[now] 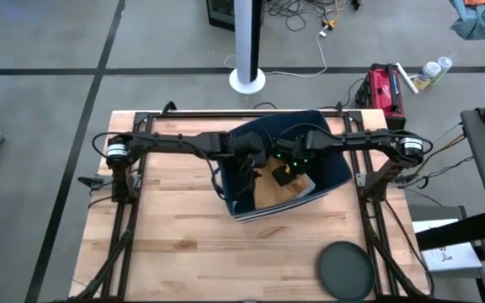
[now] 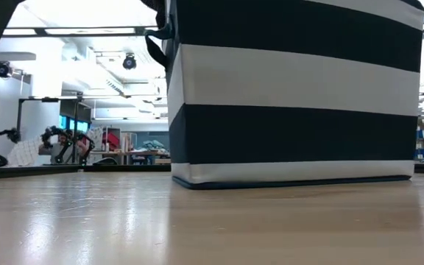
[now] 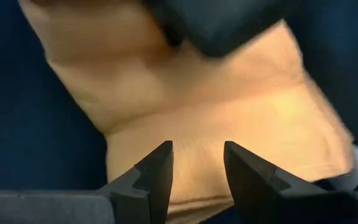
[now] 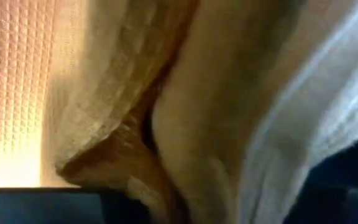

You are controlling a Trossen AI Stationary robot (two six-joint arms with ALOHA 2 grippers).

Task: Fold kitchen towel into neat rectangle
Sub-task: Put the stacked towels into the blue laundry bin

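I've got both arms down in the bin at the worktop's far edge, left gripper open over the soft, limp towel, right gripper's state unclear; I'd pinch a corner.

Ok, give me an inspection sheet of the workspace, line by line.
Surface: wooden table, bare at the front.
Job's things: tan towel lying crumpled inside a navy and white striped bin.
Clutter: dark round disc near the table's front right.
End effectors: left end effector open just above the towel, holding nothing; right end effector down in the bin against the cloth.
Cables: loose cables on the floor behind the table.
Surroundings: white stand base, red case, grey floor.
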